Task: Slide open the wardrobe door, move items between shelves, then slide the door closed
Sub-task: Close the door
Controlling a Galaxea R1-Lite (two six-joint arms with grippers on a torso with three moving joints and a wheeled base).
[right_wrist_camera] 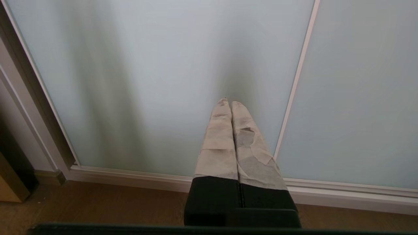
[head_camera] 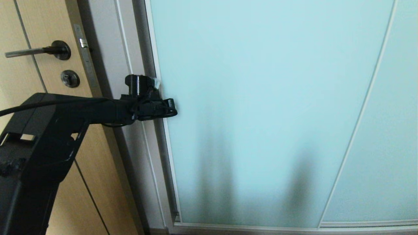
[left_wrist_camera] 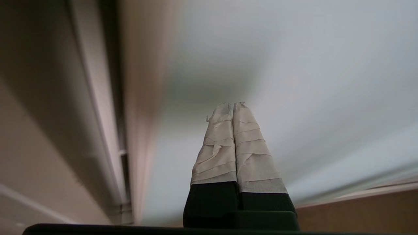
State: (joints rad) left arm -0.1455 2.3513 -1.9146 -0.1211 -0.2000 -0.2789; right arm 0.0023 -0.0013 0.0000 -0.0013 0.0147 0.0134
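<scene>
While fully closed and empty, left end effector [head_camera: 158, 85] at sliding wardrobe door [head_camera: 261, 114] left edge, door shut.

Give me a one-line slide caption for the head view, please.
Left gripper, fingers shut, reaches the left edge of the closed sliding wardrobe door, beside a wooden door.

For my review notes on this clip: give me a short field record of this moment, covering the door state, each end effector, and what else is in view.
door state: sliding wardrobe door closed, frosted aqua panel covers the opening
left end effector: shut, empty, at the door's left frame edge
right end effector: shut, empty, pointing at the lower door panel, near the bottom track
items and shelves: not visible behind the glass
other: tan wooden door with lever handle to the left
task stage: door not yet opened
</scene>
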